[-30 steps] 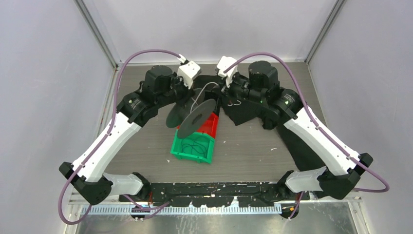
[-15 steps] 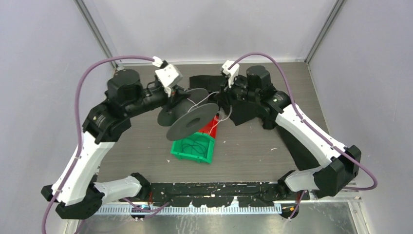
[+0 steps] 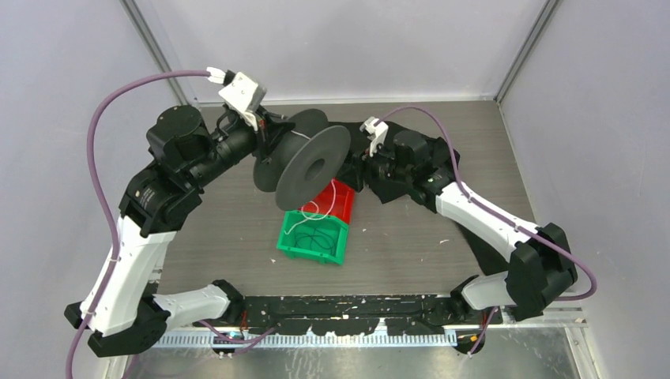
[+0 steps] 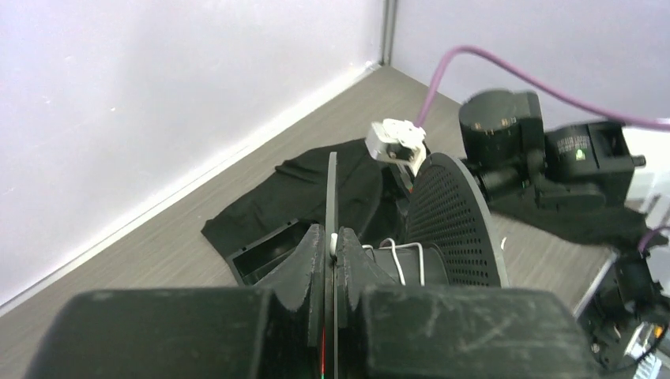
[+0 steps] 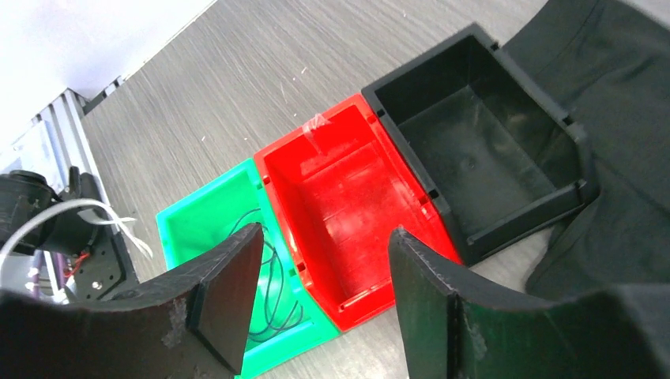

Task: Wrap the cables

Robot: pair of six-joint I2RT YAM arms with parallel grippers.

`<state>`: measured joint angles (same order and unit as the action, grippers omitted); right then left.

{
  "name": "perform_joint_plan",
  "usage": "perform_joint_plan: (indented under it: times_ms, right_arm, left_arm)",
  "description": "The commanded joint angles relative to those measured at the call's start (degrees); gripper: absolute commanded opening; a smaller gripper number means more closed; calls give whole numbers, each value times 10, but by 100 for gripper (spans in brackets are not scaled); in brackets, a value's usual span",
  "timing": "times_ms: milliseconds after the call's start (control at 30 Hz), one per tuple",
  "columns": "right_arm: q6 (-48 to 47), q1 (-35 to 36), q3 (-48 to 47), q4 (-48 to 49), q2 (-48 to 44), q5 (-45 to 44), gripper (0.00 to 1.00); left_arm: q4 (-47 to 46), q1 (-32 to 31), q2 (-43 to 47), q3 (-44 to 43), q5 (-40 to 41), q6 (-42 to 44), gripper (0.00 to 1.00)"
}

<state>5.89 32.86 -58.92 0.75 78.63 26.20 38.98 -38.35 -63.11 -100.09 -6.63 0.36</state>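
Top external view is showing me the black spool (image 3: 304, 162) riding high in the upper middle of the frame, with the left gripper (image 3: 267, 142) carrying it. Over the last second the left arm has been swinging up and toward the upper left, and the spool, already steeply tilted, has been rotating only a little, its open face now turned toward the lower right. On the left wrist camera the jaws are pinching one flange tight, and a few turns of the white cable (image 3: 325, 199) are sitting on the hub.

The rest of that cable is no longer running across to the right gripper (image 3: 357, 167). It is hanging slack from the spool in a loose curl over the red bin (image 3: 346, 210), above the green bin (image 3: 294, 245). The right wrist camera is showing its fingers (image 5: 225, 304) spread wide with nothing between them, hovering over the bins.

I am reading this as the right side having let the cable go. With no tension on the tail, I am judging the wrap as barely started, and I am expecting to need a fresh pinch on the dangling end before winding further.
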Motion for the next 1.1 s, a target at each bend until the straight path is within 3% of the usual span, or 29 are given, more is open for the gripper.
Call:
perform_joint_plan:
  times_ms: [0, 200, 367, 1067]
  right_arm:
    - [76, -3, 33, 90, -32, -16, 66]
    - [218, -2, 121, 199, -82, -57, 70]
    - [275, 7, 184, 293, -99, -52, 70]
    - [388, 89, 180, 498, 47, -66, 71]
  left_arm:
    - [-102, -2, 18, -22, 62, -50, 1]
    - [-142, -1, 28, -7, 122, -74, 0]
    - [-186, -2, 32, 12, 145, -93, 0]
    - [-239, -2, -8, -11, 138, -107, 0]
